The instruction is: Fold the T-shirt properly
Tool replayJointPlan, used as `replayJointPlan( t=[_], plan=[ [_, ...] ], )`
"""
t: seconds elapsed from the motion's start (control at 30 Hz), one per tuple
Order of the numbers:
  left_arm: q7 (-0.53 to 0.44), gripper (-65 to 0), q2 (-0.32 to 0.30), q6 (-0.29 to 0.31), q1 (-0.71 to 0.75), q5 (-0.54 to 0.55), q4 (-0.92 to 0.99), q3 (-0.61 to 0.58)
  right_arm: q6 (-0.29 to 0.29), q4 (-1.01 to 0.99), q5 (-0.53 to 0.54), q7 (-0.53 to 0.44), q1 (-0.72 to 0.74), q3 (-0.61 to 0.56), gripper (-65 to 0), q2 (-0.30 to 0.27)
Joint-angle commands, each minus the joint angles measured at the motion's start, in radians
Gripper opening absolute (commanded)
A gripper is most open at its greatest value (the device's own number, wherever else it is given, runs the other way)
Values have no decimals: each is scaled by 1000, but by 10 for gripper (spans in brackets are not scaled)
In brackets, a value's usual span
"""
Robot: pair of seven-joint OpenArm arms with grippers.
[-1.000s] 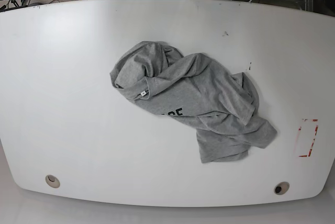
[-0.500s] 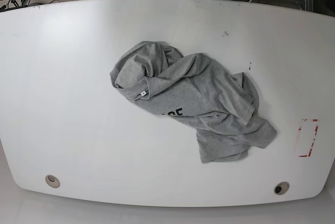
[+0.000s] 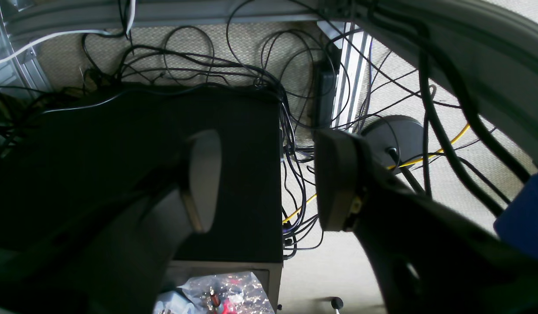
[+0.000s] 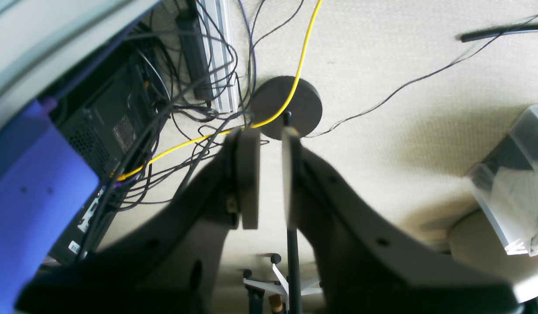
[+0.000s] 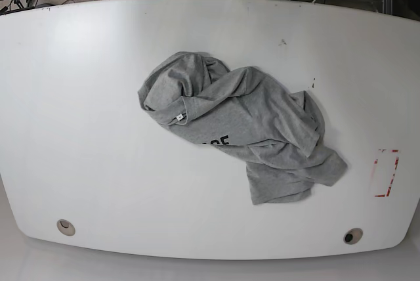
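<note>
Through the left wrist view we see the left claw [image 3: 269, 181] with its two pads well apart and nothing between them. Just behind its near pad stands a black computer case [image 3: 234, 174], and past the gap a tangle of black cables [image 3: 295, 144] lies on the beige floor [image 3: 334, 266]. Farther off, beyond the far pad, sits a round black stand base [image 3: 393, 133].

Through the right wrist view we see the right claw [image 4: 269, 174] with its pads nearly together, only a narrow slit of floor showing between them, and nothing clamped. Beyond its tips is the same round base, with a yellow cable [image 4: 295, 74] running across it.

The left claw shows small at the top edge of the base view, well away from the T-shirt [image 5: 249, 130]. It lies crumpled near the middle of the white tabletop [image 5: 79, 97]. Its long axis runs diagonally, from the bunched collar end with the small white tag [image 5: 179, 117] at the view's upper left down to the loose hem at the lower right. A fragment of black lettering [image 5: 218, 142] faces up. A red-edged marker [image 5: 384, 172] lies well apart, toward the view's right edge.
</note>
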State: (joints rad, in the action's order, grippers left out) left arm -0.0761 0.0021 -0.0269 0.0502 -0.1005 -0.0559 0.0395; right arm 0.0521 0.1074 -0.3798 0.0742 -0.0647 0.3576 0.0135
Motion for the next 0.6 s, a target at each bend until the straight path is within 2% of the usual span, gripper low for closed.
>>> replayJointPlan(
  t=[0.0,0.57],
  plan=[
    [-3,-332,-2,-3,3,-2,-1,-2,0,-2,4,0,-3,-2,-568,1],
    [-1,-331,-2,-3,-3,-1,3,0,0,-9,0,-17,-5,-3,-570,-2]
  ],
)
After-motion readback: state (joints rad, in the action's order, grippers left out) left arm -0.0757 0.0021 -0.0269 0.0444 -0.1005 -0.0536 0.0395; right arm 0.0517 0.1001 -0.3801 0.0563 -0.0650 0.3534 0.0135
